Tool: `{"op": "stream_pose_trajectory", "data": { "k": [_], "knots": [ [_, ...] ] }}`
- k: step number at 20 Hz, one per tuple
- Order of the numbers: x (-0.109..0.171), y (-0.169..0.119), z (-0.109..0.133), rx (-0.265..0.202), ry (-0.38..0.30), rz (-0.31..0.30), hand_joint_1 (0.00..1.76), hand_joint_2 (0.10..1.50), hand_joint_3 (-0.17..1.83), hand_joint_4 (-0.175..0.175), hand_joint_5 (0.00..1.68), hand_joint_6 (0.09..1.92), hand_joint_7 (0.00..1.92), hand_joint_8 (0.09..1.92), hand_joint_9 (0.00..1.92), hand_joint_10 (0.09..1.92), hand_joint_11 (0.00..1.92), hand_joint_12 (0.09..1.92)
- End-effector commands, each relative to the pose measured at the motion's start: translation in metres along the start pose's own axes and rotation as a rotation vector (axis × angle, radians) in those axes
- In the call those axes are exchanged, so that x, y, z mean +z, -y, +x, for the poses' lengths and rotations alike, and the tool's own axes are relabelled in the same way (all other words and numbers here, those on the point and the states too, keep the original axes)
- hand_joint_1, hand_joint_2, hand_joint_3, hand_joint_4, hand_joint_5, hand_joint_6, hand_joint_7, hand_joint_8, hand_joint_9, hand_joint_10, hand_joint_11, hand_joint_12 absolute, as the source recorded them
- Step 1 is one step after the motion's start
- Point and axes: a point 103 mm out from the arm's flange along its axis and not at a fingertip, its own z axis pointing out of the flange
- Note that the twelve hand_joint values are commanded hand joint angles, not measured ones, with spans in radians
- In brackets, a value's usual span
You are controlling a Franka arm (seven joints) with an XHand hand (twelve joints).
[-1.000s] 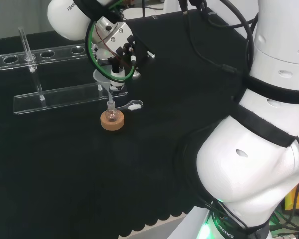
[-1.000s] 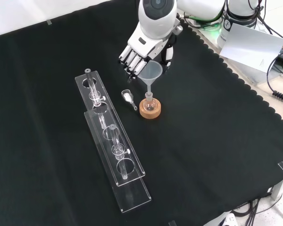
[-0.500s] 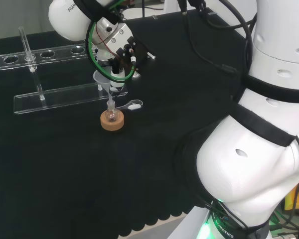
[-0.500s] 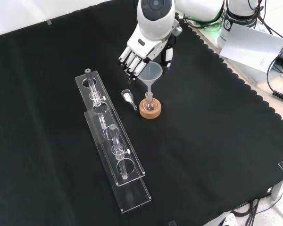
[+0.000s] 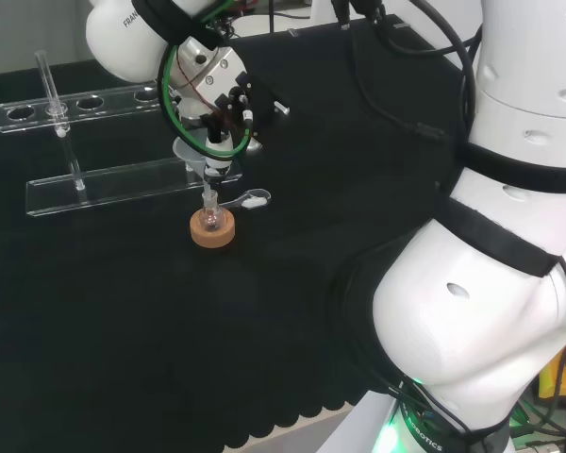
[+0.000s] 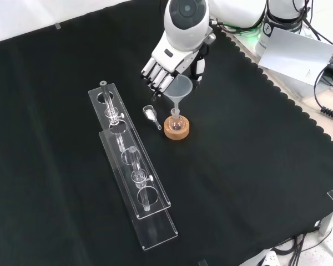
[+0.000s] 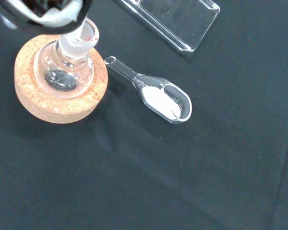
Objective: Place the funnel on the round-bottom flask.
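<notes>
In the head view the black and white robot hand hangs over the small clear round-bottom flask, which sits in a round cork ring stand. The clear plastic funnel shows below the hand, its stem pointing down at the flask's neck; the arm hides the fingers here, so the grip cannot be told from this side. A small clear scoop holding white powder lies just beside the cork ring, and one long clear rack stands farther off.

The front view gives what the head view hides — the hand has its fingers curled at the funnel's rim on the view's left, with the thumb on the far side, pinching the cone between them. The stem reaches the flask's mouth; whether it rests inside is unclear.

The wrist view looks down on the flask seated in the cork ring, the scoop lying apart from it with its handle tip near the ring.
</notes>
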Motion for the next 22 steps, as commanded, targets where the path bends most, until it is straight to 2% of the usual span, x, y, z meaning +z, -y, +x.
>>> {"op": "stream_pose_trajectory", "data": {
  "k": [1,22],
  "knots": [
    [0.005,-0.001,0.001,0.0,0.011,0.003,0.8,0.67,0.52,-0.052,0.47,0.27,0.34,0.77,0.58,0.64,0.25,1.35],
    [0.013,-0.005,0.014,-0.002,0.015,0.002,0.8,0.67,0.52,-0.053,0.46,0.29,0.32,0.77,0.56,0.65,0.24,1.35]
  ]
}}
